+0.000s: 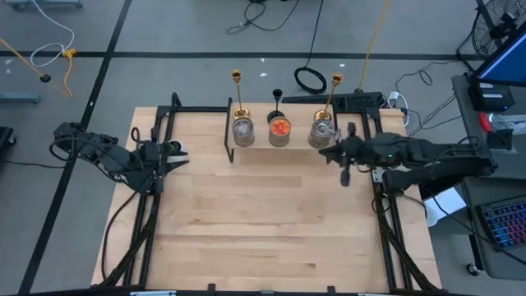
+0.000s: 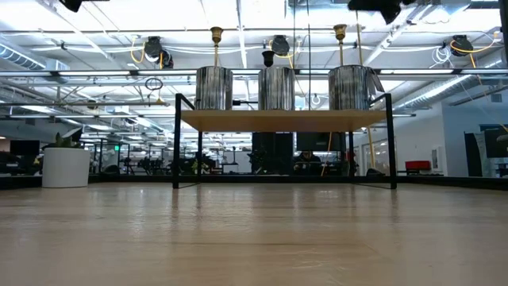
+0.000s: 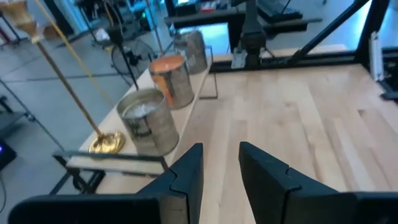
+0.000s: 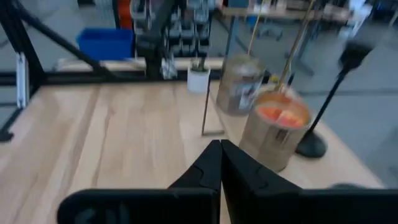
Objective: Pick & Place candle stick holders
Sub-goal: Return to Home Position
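Two tall gold candle stick holders [image 1: 237,90] [image 1: 333,94] and a shorter black one [image 1: 277,103] stand on their round bases at the back of a raised wooden shelf [image 1: 296,146] at the table's far edge, each behind a metal can. My left gripper [image 1: 179,158] is open and empty at the table's left side, clear of the shelf; its wrist view shows the left gold holder [image 3: 62,81]. My right gripper [image 1: 327,154] is shut and empty just in front of the right can [image 1: 322,130]; its wrist view shows the black holder [image 4: 323,106].
Three metal cans [image 1: 243,130] [image 1: 279,130] stand in a row along the shelf's front, the middle one with orange contents. The shelf has black metal legs [image 2: 176,143]. A small white cup [image 4: 198,79] stands near the left arm. Bare wooden table [image 1: 271,222] lies toward the near edge.
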Available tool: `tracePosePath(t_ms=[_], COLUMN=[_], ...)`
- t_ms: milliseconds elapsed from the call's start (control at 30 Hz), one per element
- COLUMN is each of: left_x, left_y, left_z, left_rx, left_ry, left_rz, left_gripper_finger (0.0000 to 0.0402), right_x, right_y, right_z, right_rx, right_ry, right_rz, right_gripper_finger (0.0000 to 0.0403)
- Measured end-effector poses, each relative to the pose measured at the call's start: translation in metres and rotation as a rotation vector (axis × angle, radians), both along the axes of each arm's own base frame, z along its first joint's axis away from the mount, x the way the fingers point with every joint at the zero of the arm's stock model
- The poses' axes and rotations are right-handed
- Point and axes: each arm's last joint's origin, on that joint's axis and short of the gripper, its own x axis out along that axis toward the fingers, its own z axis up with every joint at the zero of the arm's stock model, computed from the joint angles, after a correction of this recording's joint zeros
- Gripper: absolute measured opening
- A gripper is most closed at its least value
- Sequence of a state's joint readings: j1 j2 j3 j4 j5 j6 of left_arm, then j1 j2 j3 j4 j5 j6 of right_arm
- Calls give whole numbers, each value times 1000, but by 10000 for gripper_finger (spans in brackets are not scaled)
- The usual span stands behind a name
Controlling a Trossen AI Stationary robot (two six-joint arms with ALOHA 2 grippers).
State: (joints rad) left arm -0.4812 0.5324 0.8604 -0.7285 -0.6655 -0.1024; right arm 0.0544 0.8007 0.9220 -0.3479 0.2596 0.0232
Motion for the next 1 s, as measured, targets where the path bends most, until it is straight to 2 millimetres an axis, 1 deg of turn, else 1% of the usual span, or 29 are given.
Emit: tracePosePath(t_ms=[67,167,233,367,500,633,700,800,867,1000], left_x=[0,1,0,-3,-1,1,5,9,12,16], left_y=[0,-1,0,1,-3,-7,-8,-12,-12,-5], left_z=[2,-3,-8,-25,-50,-71,-87,-115,-126,-139], left_rx=[11,34,38,56,100,148,189,234,226,235], left_ry=[-19,-52,-82,-129,-186,-329,-365,-340,-370,-417], left_rz=[-10,-15,-24,-63,-176,-261,-286,-404,-402,-327], left_gripper_finger=[108,108,108,108,108,108,108,108,108,108], right_x=[-10,-22,-29,-40,-50,-58,-61,-66,-70,-77], right_y=[-1,-2,-1,-1,-1,-2,-1,0,0,0], right_z=[1,-11,-25,-54,-74,-90,-97,-106,-110,-120], right_rx=[-28,-55,-48,-29,-31,-34,-35,-41,-46,-58], right_ry=[-39,-97,-132,-183,-224,-231,-239,-255,-278,-317], right_rz=[6,21,55,83,83,84,109,165,165,164], right_gripper_finger=[0,0,0,0,0,0,0,0,0,0])
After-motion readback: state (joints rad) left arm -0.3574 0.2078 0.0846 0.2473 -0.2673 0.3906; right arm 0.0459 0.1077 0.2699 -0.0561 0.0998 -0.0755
